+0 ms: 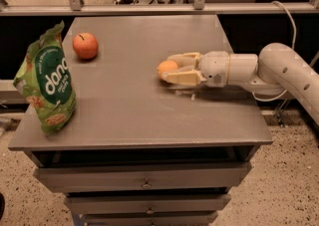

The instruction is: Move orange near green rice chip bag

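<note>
The orange is a small round yellow-orange fruit on the grey table, right of centre. My gripper reaches in from the right, low over the table. Its two cream fingers close on the orange from the far and near sides. The green rice chip bag stands upright at the table's left front edge, far to the left of the orange.
A red apple with a dark stem sits at the back left, behind the bag. The table stands on a drawer cabinet. A metal rail runs behind the table. My white arm spans the right side.
</note>
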Action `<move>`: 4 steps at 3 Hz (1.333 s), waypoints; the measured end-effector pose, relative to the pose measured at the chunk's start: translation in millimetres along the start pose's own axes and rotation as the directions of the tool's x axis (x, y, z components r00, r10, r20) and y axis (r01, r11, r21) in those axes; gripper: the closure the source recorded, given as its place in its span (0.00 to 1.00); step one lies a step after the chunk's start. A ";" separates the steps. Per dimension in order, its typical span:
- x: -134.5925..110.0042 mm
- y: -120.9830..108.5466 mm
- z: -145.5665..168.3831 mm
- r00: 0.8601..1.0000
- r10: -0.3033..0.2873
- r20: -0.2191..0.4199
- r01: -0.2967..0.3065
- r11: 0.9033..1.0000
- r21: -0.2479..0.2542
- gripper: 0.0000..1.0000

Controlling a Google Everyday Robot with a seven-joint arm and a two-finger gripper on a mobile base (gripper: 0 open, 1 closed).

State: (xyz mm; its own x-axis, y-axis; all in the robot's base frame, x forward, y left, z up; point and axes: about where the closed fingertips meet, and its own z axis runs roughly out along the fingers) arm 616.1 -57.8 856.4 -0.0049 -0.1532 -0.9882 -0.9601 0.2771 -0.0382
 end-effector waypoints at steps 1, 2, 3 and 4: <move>-8.9 8.6 0.1 1.000 0.000 0.009 0.000 1.000 0.008 0.99; -31.3 31.0 27.9 0.999 -0.011 0.031 0.012 0.999 -0.040 1.00; -35.1 52.1 68.6 0.999 -0.010 0.043 0.015 0.994 -0.105 1.00; -30.5 70.4 103.6 0.999 -0.015 0.033 0.020 0.986 -0.166 1.00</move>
State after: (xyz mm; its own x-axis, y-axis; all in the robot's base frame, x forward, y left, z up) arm 577.6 64.6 868.5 0.0186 -0.1258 -0.9919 -0.9931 0.1125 -0.0329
